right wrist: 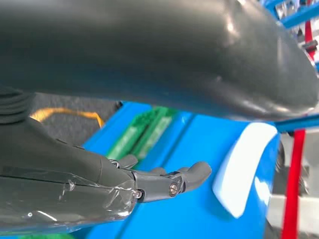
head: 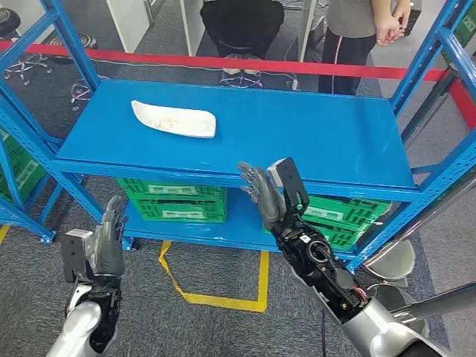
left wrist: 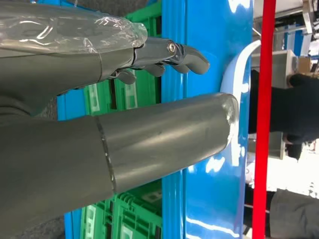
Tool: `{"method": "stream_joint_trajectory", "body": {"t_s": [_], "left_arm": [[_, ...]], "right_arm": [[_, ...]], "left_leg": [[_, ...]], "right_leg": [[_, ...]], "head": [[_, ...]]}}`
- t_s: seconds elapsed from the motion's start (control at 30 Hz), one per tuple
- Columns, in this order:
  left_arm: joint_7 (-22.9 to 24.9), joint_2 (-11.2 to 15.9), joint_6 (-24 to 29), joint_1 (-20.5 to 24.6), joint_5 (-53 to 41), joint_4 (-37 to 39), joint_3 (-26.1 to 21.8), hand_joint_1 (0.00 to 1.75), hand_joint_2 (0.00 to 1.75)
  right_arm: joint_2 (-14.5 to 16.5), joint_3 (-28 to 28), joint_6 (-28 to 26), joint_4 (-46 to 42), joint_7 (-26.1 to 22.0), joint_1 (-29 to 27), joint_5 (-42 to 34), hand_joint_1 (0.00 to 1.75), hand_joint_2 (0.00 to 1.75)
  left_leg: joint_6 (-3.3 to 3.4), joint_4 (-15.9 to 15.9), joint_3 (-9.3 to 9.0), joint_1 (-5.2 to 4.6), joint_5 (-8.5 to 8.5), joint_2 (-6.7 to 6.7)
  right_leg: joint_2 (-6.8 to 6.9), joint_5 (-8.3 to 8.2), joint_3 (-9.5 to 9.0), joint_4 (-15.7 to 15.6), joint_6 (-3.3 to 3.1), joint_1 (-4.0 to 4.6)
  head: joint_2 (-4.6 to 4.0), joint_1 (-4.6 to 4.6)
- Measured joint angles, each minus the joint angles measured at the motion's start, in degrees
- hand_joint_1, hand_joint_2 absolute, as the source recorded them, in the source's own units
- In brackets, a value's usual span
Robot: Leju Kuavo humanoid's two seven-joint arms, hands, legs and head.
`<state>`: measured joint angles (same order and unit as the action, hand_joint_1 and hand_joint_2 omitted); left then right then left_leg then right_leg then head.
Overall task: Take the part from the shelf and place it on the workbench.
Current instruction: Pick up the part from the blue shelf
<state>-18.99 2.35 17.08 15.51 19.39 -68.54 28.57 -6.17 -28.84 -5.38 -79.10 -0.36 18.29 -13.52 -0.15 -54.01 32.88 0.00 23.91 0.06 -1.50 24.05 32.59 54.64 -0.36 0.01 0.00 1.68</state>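
A long white curved part (head: pixel 174 119) lies flat on the blue shelf (head: pixel 314 134), toward its left side. It also shows as a white strip (left wrist: pixel 236 84) past my left thumb, and as a white shape (right wrist: pixel 244 167) beyond my right fingers. My right hand (head: pixel 264 193) is raised at the shelf's front edge, right of the part, fingers straight and apart, holding nothing. My left hand (head: pixel 109 242) hangs lower, in front of and below the shelf's left end, fingers extended, empty.
Green crates (head: pixel 174 199) sit on the lower shelf, another (head: pixel 342 216) at the right. Blue uprights (head: pixel 432 52) frame both ends. A red bar (head: pixel 280 65) runs behind the shelf, with people standing beyond it. Yellow tape (head: pixel 224 297) marks the grey floor.
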Motion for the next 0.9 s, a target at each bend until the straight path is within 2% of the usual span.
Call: {"method": "stream_joint_trajectory", "body": {"t_s": [0.67,0.9], "left_arm": [[0.02,0.25,-0.92,1.01,0.47,0.02,-0.07,0.0,0.0],[0.27,0.27,-0.97,1.04,0.68,0.02,-0.07,0.0,0.0]], "right_arm": [[-0.99,3.93,0.43,-3.06,0.96,-0.04,1.41,0.0,0.0],[-0.99,4.07,0.92,-4.08,1.27,-0.29,1.17,0.0,0.0]], "left_leg": [[0.01,-0.03,-0.03,-0.04,0.01,0.01],[0.28,-0.2,-0.01,-0.28,0.21,-0.01]], "right_leg": [[-0.03,0.0,-0.02,-0.01,0.01,-0.01],[-0.02,0.06,-0.09,-0.04,0.14,-0.14]], "head": [[0.0,0.01],[0.0,-0.02]]}}
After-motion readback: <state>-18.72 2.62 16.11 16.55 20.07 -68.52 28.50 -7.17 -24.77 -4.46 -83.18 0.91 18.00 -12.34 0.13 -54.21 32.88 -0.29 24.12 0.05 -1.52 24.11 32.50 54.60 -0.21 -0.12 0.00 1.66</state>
